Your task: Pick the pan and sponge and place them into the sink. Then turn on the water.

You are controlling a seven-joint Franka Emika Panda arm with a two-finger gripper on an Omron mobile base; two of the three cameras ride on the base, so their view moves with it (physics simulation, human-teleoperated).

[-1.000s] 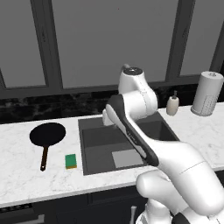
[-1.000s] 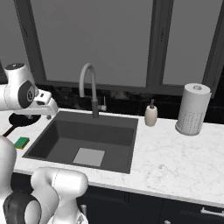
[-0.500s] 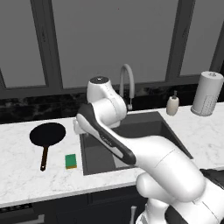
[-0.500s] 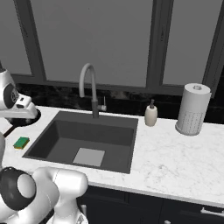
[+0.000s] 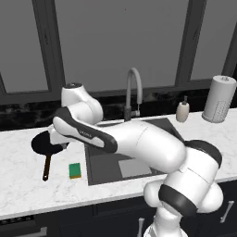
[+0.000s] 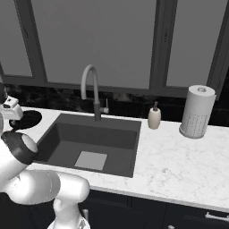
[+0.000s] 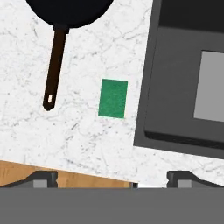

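Observation:
The black pan [image 5: 45, 142] lies on the white counter left of the sink [image 5: 139, 139], its brown handle [image 7: 54, 65] pointing toward the counter's front edge. The sponge [image 7: 113, 98], showing its green top, rests between the handle and the sink's left rim; it is also seen as the sponge [image 5: 75, 170]. My gripper [image 7: 113, 179] hangs open high above the counter's front edge, looking down, with nothing between its fingertips [image 7: 42, 178]. The grey gooseneck faucet [image 6: 91, 89] stands behind the sink [image 6: 67, 134], and no water runs.
A soap bottle [image 6: 154, 117] and a paper towel roll [image 6: 197, 112] stand right of the sink. Dark windows line the back wall. Wooden floor [image 7: 35, 173] shows beyond the counter's front edge.
The arm has swung left, from over the sink to above the pan and sponge. The jaws stay wide open.

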